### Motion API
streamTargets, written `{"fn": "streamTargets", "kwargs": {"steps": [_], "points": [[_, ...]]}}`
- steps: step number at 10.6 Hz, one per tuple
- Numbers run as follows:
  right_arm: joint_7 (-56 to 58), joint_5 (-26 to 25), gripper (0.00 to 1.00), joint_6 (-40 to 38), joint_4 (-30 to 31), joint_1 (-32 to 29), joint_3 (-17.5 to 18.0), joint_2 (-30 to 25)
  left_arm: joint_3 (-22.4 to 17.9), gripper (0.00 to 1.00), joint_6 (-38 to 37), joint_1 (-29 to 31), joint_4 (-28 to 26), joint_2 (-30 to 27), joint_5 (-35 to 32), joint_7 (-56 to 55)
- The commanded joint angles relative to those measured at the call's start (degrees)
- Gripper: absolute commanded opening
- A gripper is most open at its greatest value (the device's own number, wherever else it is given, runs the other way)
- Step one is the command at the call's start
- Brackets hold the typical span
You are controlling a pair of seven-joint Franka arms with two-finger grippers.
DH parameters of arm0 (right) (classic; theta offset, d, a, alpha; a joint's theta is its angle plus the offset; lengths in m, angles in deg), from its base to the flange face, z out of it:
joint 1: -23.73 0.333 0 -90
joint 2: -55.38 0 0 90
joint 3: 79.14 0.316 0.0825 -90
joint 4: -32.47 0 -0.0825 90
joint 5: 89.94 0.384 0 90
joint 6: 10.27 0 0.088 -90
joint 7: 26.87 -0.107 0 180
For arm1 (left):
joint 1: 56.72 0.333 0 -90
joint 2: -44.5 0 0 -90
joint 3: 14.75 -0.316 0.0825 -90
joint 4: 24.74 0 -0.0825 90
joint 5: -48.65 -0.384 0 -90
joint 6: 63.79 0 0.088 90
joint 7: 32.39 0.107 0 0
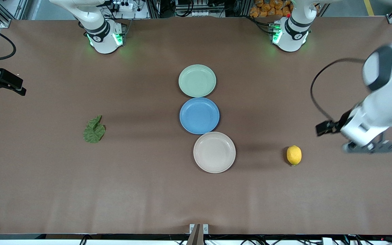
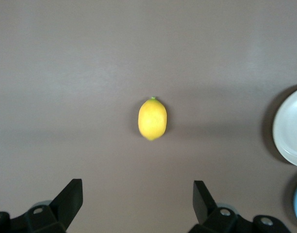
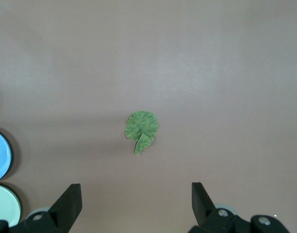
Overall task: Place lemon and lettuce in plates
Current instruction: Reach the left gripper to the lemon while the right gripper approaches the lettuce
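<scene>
right pincer point(image 3: 134, 204) hangs high over the right arm's end of the surface point(image 1: 46, 177), jaws wide apart, empty. below it we see the lettuce point(image 1: 94, 129) flat on the surface, well apart from the plates. mid-surface, three plates in a row: mint plate point(image 1: 197, 80) nearest the bases, blue plate point(image 1: 199, 115) next, beige plate point(image 1: 214, 152) nearest the front camera, all empty. lemon point(image 1: 294, 155) lies beside the beige plate, toward the left arm's end. left pincer point(image 2: 138, 201) hovers above the lemon, jaws fully spread, holding nothing.
</scene>
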Motion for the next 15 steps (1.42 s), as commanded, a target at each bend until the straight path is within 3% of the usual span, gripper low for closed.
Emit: {"fn": "streamTargets", "kwargs": {"steps": [1,6,12,14,15], "points": [[0.2,1.4,1.00,0.6,1.5,-1.4,0.2,-0.4,-0.1,1.00,7.1,-0.6,-2.1,4.5,0.3,1.5],[1.0,0.8,1.00,8.2,9.3,-1.3,0.3,-0.7,-0.1,1.00,16.3,-1.6,-2.6,15.1,-0.7,1.2],[1.0,0.8,1.00,21.3,22.4,-1.3,0.4,-0.6,-0.2,1.00,18.2,-1.9,-3.6,18.9,-4.6,1.4],[1.0,0.7,1.00,26.7,28.2,-1.2,0.4,-0.6,-0.2,0.55,20.9,-2.0,-4.1,20.1,-7.5,1.3],[1.0,0.7,1.00,31.5,32.4,-1.2,0.4,-0.6,-0.2,0.41,21.8,-1.7,-4.2,20.6,-7.5,1.3]]}}
